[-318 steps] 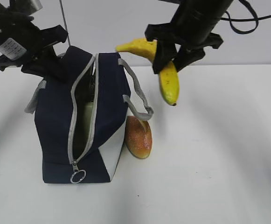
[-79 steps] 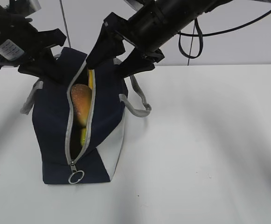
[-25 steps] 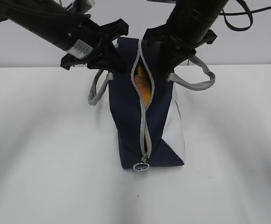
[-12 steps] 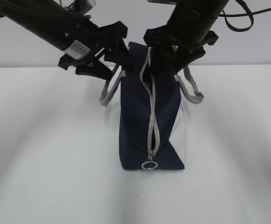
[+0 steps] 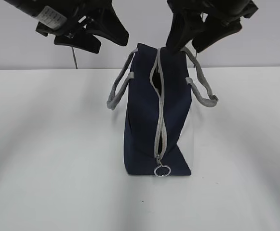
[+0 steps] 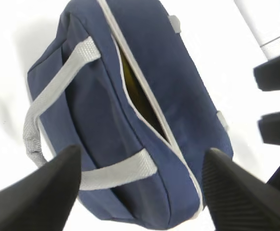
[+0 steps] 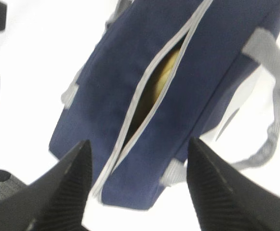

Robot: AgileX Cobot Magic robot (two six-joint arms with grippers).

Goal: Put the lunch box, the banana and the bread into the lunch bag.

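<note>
The navy lunch bag (image 5: 144, 120) stands upright on the white table, its grey zipper undone, the slit narrow and the ring pull (image 5: 162, 171) at the near bottom end. My left gripper (image 5: 112, 43) hangs open above the bag's left side, touching nothing. My right gripper (image 5: 184, 45) hangs open above its right side, also empty. The left wrist view shows the bag (image 6: 178, 96) with a dull yellow strip in the slit (image 6: 131, 86). The right wrist view shows the bag (image 7: 115, 96) with a golden rounded surface, seemingly the bread (image 7: 165, 72). The lunch box is hidden.
The bag's two grey strap handles (image 5: 118, 89) (image 5: 202, 89) droop to either side. A white side panel (image 5: 192, 144) shows on the bag's right. The white table (image 5: 58, 154) and a pale wall lie around it.
Both grippers have let go of the bag's top edges and risen above it. The bag stands by itself with the slit narrower and its handles hanging down.
</note>
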